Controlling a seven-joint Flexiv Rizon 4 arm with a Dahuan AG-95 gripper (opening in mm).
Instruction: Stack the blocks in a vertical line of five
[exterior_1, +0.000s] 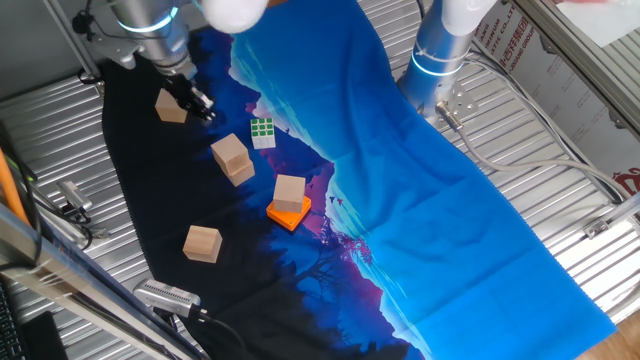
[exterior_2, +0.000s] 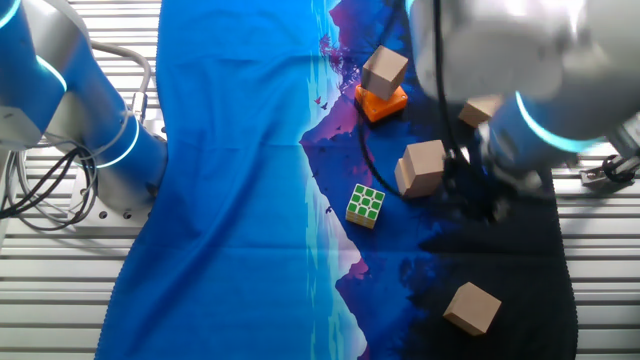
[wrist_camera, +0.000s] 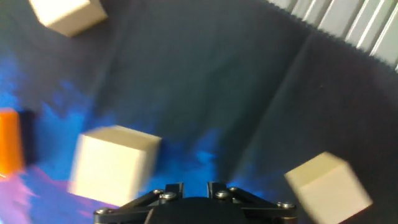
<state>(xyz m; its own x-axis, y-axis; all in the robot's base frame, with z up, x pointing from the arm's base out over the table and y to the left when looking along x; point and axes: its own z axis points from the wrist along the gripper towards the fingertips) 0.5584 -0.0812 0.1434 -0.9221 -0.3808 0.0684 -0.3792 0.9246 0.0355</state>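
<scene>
Several tan wooden blocks lie on the dark cloth. One block (exterior_1: 172, 106) (exterior_2: 472, 307) sits at the far left. My gripper (exterior_1: 203, 103) hangs just right of it, and it shows low right as a block (wrist_camera: 326, 183) in the hand view. A taller tan shape (exterior_1: 232, 158) (exterior_2: 423, 166) (wrist_camera: 115, 163) at the centre looks like one block on another. One block (exterior_1: 289, 190) (exterior_2: 385, 70) rests on the orange square (exterior_1: 288, 213). Another block (exterior_1: 202, 243) lies near the front. The gripper (wrist_camera: 194, 186) holds nothing and its fingers stand close together.
A green-and-white puzzle cube (exterior_1: 262, 132) (exterior_2: 365, 205) lies at the edge of the blue cloth (exterior_1: 450, 200). A second arm's base (exterior_1: 437, 55) stands at the back. Ribbed metal table (exterior_1: 60, 130) surrounds the cloth. A tool (exterior_1: 168, 296) lies at the front edge.
</scene>
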